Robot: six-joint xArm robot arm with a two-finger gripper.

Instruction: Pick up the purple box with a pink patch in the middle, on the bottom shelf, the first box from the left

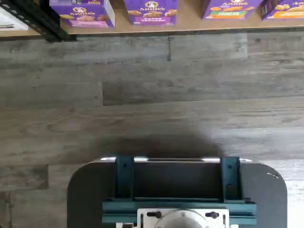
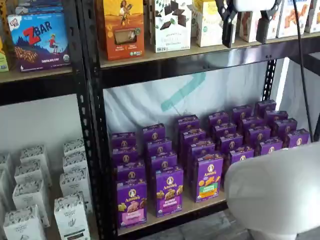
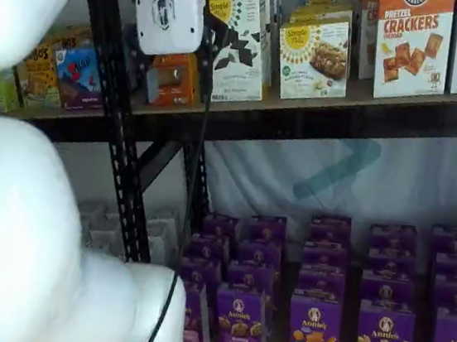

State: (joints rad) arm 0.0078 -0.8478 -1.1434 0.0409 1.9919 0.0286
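Observation:
The purple box (image 2: 131,202) with a pink band stands upright at the left front of the bottom shelf (image 2: 190,209). In the wrist view the box (image 1: 83,13) stands on the wooden board (image 1: 190,24), beyond the grey floor. In a shelf view the box (image 3: 194,317) is partly hidden behind the arm. My gripper (image 2: 244,41) hangs up at the level of the upper shelf, far above and to the right of the box. Its two black fingers (image 2: 228,22) stand apart with a plain gap and hold nothing. Its white body (image 3: 167,5) also shows in a shelf view.
Beside the box stand a purple carton with a purple-blue label (image 2: 169,190) and one with a green-orange patch (image 2: 209,177), with several rows behind. A black upright (image 2: 95,125) edges the bay. White cartons (image 2: 30,200) fill the left bay. My white arm (image 2: 280,195) stands in front. A dark mount (image 1: 175,190) shows in the wrist view.

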